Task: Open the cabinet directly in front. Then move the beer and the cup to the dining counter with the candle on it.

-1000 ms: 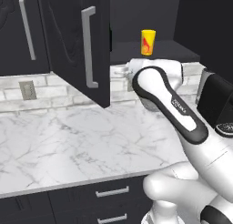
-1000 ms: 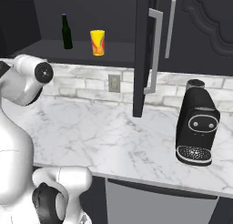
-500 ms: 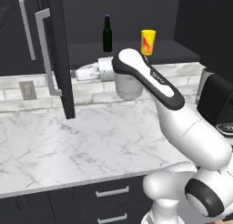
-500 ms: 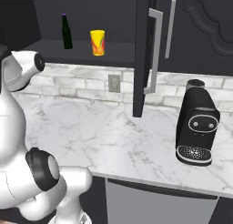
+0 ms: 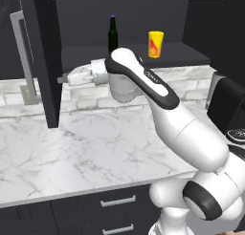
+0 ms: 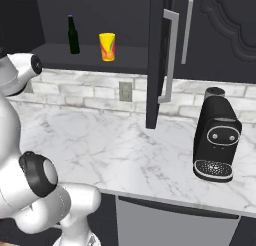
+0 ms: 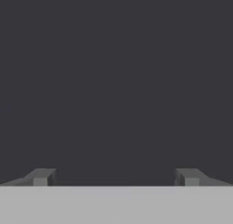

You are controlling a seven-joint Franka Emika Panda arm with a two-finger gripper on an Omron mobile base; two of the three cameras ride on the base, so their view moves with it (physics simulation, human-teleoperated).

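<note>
a: so where is the arm?

b: reaching left, its end effector close against the inner face of the open left door of the cabinet, fingers spread wide apart, holding nothing.

a: and the things to fetch?

b: both doors stand open. the beer, a dark green bottle, stands upright on the cabinet shelf, the yellow cup near it on its right, well apart. a black coffee machine sits on the marble desk below.
</note>
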